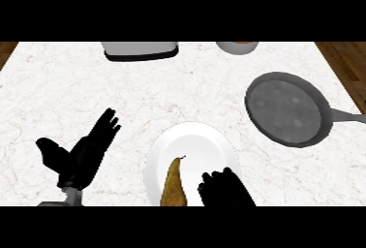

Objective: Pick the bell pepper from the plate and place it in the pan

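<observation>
A yellow-brown bell pepper (174, 186), narrow and tapering upward, lies on the lower part of the white plate (193, 140) at the bottom centre. My right hand (223, 190) comes in from the lower edge over the plate's right side. It is just right of the pepper, with its fingers relaxed and nothing in them. The grey pan (288, 109) sits empty at the right, up and right of the plate, its handle (348, 116) pointing right. My left hand (84, 154) rests open at the lower left, fingers up, away from the plate.
A white and black appliance (139, 50) stands at the counter's back edge, with a small cup (237, 47) to its right. Wooden floor shows beyond the counter's top corners.
</observation>
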You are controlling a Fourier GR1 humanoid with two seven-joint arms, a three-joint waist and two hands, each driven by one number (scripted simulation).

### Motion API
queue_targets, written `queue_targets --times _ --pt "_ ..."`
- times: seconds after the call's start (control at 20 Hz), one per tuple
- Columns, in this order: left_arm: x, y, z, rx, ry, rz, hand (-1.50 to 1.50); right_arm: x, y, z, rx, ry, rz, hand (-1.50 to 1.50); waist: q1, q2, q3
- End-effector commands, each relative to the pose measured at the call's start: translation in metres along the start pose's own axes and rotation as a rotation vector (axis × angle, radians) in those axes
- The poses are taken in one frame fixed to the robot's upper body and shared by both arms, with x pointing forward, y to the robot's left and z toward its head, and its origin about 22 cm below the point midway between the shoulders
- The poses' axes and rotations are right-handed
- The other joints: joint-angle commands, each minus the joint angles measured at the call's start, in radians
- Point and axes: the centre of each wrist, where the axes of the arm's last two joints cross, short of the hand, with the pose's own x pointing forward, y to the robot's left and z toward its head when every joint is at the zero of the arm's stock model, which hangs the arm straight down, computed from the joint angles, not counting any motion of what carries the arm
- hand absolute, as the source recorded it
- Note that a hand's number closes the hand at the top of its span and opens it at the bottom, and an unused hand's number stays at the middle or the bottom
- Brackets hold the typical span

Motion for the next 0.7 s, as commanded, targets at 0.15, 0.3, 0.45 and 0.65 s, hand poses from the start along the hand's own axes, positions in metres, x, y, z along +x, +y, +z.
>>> queue_targets --times 0.15,0.3,0.45,0.65 --pt "0.005 0.004 0.004 -0.013 -0.011 -0.004 0.00 -0.026 -0.051 0.076 -0.446 0.004 -0.228 1.50 0.011 0.002 0.000" --pt "-0.004 -0.002 0.002 -0.017 -0.013 0.014 0.00 -0.029 -0.064 0.112 -0.504 0.004 -0.384 1.50 0.023 0.010 -0.002" --pt "-0.004 -0.006 0.001 -0.038 -0.007 0.013 0.00 -0.037 -0.067 0.128 -0.550 0.015 -0.547 1.50 0.039 0.017 0.000" --pt "0.001 0.001 -0.006 -0.049 -0.010 0.000 0.00 -0.053 -0.053 0.125 -0.571 0.065 -0.635 1.50 0.057 0.023 0.000"
